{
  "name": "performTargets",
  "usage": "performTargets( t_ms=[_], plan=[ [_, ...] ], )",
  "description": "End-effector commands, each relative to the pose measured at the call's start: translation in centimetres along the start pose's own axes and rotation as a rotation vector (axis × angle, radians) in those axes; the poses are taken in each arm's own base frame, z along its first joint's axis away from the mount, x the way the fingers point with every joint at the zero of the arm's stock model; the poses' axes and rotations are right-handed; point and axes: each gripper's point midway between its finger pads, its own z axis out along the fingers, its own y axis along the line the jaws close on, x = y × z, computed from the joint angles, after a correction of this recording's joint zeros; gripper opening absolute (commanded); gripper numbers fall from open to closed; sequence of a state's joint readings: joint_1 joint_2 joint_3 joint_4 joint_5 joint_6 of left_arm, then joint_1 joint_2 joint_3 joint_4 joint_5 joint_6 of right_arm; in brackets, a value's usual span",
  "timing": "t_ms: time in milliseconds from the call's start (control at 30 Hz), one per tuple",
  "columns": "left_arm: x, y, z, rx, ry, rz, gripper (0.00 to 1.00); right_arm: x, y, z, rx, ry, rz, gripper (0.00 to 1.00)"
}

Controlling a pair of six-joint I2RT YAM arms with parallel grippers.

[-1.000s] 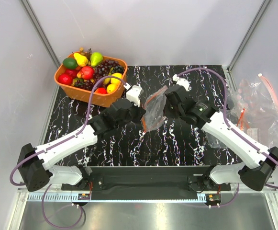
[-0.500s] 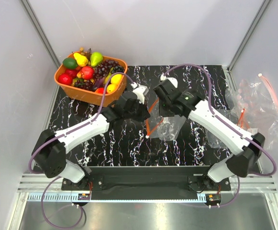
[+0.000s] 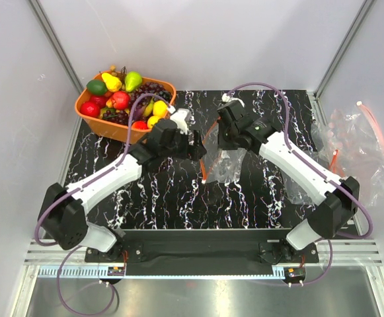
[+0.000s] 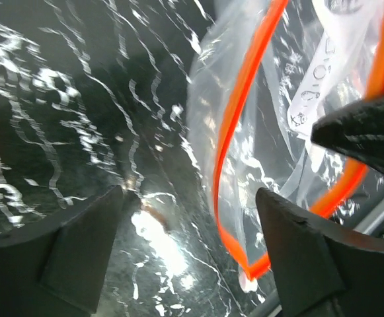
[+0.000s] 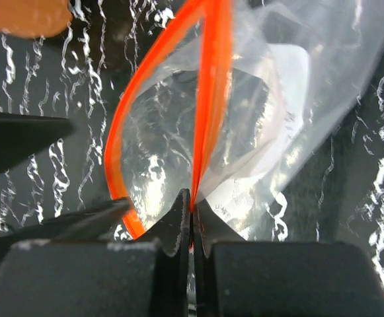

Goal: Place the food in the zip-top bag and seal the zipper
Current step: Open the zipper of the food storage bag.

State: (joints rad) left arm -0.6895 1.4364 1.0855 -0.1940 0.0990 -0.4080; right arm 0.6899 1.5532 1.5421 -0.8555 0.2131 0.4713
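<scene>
The clear zip-top bag (image 3: 225,165) hangs over the middle of the black table, and its orange-red zipper (image 3: 206,162) runs down its left edge. My right gripper (image 3: 229,142) is shut on the zipper (image 5: 211,86) where the two strips meet, with the bag (image 5: 271,92) spread out beyond it. My left gripper (image 3: 195,146) stands open just left of the bag. In the left wrist view the zipper loop (image 4: 234,139) lies between its spread fingers (image 4: 297,257) without touching either. The food (image 3: 122,99), including a grape bunch (image 3: 149,91) and a red apple (image 3: 119,100), lies in the basket.
An orange basket (image 3: 120,131) sits at the table's back-left corner, close behind the left gripper. A heap of spare clear bags (image 3: 357,145) lies off the table's right edge. Grey walls close in the back and sides.
My left gripper has opened and let go of the bag's edge. Both arms swung toward the back, and the bag now hangs from the right gripper alone.
</scene>
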Motion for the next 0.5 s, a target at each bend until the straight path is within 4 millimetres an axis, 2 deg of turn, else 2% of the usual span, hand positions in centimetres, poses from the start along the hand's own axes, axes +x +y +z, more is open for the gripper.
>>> performTargets(
  t_ms=[0, 67, 133, 200, 300, 367, 433, 467],
  plan=[
    [-4.3, 0.9, -2.3, -0.024, -0.149, -0.006, 0.9, -1.8, 0.9, 0.9, -0.089, -0.053, 0.009, 0.0],
    [-5.5, 2.3, -3.1, -0.061, -0.178, -0.031, 0.97, -1.9, 0.7, 1.6, -0.098, -0.047, 0.013, 0.0],
    [-6.5, 3.8, -3.6, -0.082, -0.199, -0.065, 0.99, -2.0, 0.7, 2.5, -0.104, -0.033, 0.011, 0.0],
    [-7.5, 4.7, -4.2, -0.095, -0.228, -0.077, 0.99, -2.0, 0.7, 3.1, -0.101, -0.02, 0.004, 0.0],
    [-9.6, 7.1, -5.5, -0.158, -0.282, -0.092, 0.99, -1.9, 0.6, 4.0, -0.102, -0.006, -0.007, 0.0],
    [-10.8, 9.4, -6.2, -0.242, -0.307, -0.097, 0.99, -1.9, 0.5, 4.3, -0.109, 0.001, -0.011, 0.0],
    [-13.1, 11.0, -7.3, -0.332, -0.363, -0.073, 0.99, -1.9, 0.4, 4.5, -0.115, 0.004, -0.012, 0.0],
    [-13.0, 12.2, -6.8, -0.38, -0.339, -0.068, 0.99, -1.9, 0.6, 4.4, -0.125, 0.007, -0.017, 0.0]
  ],
)
